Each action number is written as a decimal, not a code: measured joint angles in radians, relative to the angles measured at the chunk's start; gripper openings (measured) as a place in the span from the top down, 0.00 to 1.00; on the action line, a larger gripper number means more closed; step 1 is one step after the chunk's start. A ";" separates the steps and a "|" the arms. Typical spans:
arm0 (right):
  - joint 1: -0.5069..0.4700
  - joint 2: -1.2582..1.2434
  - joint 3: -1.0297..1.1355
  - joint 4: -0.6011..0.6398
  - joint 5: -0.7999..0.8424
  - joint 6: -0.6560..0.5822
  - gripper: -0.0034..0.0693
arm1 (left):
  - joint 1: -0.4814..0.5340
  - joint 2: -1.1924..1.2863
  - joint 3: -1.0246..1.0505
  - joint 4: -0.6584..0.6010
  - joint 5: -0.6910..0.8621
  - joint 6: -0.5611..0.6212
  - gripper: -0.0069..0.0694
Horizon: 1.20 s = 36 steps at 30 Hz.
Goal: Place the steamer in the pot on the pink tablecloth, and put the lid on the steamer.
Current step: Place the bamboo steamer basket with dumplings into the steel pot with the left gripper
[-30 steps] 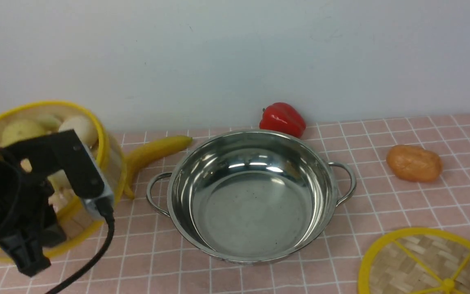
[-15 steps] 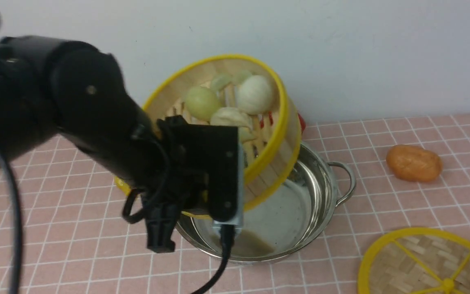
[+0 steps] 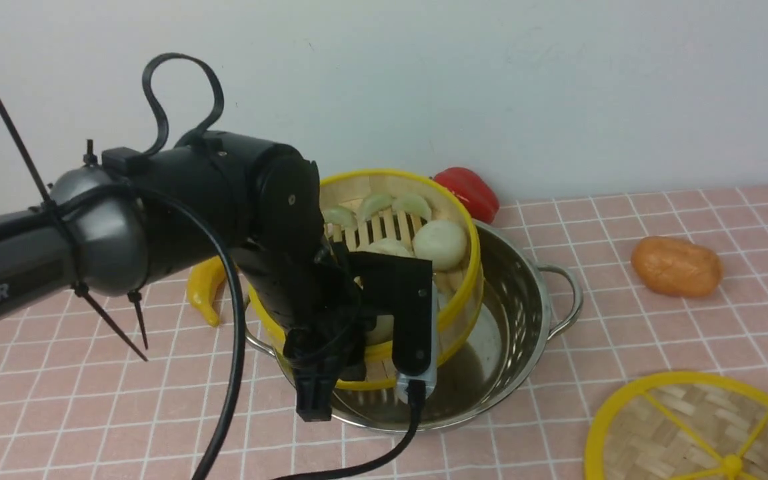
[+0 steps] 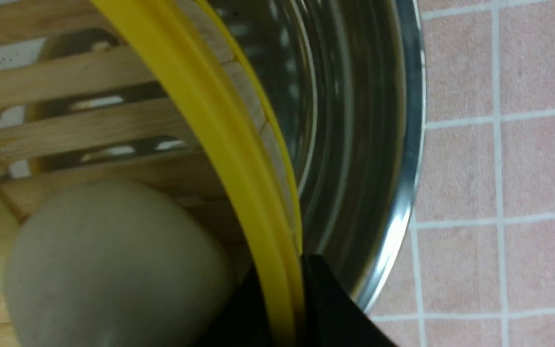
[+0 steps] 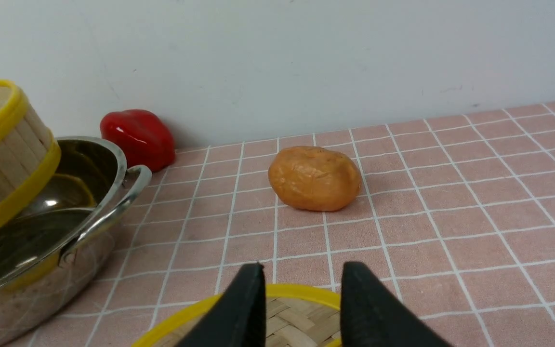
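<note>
Front view first: the left hand (image 3: 351, 347) has the steamer (image 3: 377, 227) by its near rim. The basket hangs tipped over the pot (image 3: 524, 313), slatted floor turned toward us. Its lower edge dips inside the steel wall, crowded to the pot's left, with bare steel showing on the right. The pot sits on the pink tablecloth (image 3: 624, 333). The lid (image 3: 684, 427) lies flat on the cloth at the near right, well apart from the pot.

Left wrist view: the grip is pinched almost shut across the yellow rim, one side inside the basket and one outside. The pot wall is just beside it.

Right wrist view: the right hand (image 5: 301, 277) hovers over the lid's rim, jaws apart and empty, so it is the nearer arm for the lid. The steamer looks to need levelling and lowering first.
</note>
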 joint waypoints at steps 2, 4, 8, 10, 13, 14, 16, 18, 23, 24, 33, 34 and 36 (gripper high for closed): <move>0.000 0.000 0.000 0.000 0.000 0.000 0.62 | 0.000 0.005 0.000 -0.030 -0.008 0.024 0.87; 0.000 0.000 0.000 0.000 0.000 0.000 0.62 | 0.000 0.009 0.000 -0.058 -0.009 0.044 0.87; 0.000 0.000 0.000 0.000 0.000 0.000 0.62 | 0.000 0.021 0.001 -0.128 0.001 0.090 0.87; 0.000 0.000 0.000 0.000 0.000 0.000 0.62 | 0.000 0.028 0.001 -0.132 -0.005 0.096 0.87; 0.000 0.000 0.000 0.000 0.000 0.000 0.62 | 0.000 0.051 0.001 -0.132 -0.006 0.097 0.87; 0.000 0.000 0.000 0.000 0.000 0.000 0.62 | 0.000 0.059 0.001 -0.132 -0.007 0.098 0.87; 0.000 0.000 0.000 0.000 0.000 0.000 0.62 | 0.000 0.087 0.001 -0.133 -0.014 0.099 0.87; 0.000 0.000 0.000 0.000 0.000 0.000 0.62 | 0.000 0.106 0.001 -0.135 -0.029 0.100 0.87; 0.000 0.000 0.000 0.000 0.000 0.000 0.62 | 0.000 0.126 0.001 -0.143 -0.065 0.100 0.86; 0.000 0.000 0.000 0.000 0.000 0.000 0.62 | 0.000 0.125 0.001 -0.146 -0.067 0.100 0.85; 0.000 0.000 0.000 0.000 0.000 0.000 0.62 | 0.000 0.121 -0.001 -0.169 -0.083 0.079 0.49; 0.000 0.000 0.000 0.000 0.000 0.000 0.62 | 0.000 0.120 -0.002 -0.166 -0.082 0.072 0.45; 0.000 0.000 0.000 0.000 0.000 0.000 0.62 | -0.001 0.114 -0.013 -0.148 -0.070 0.042 0.38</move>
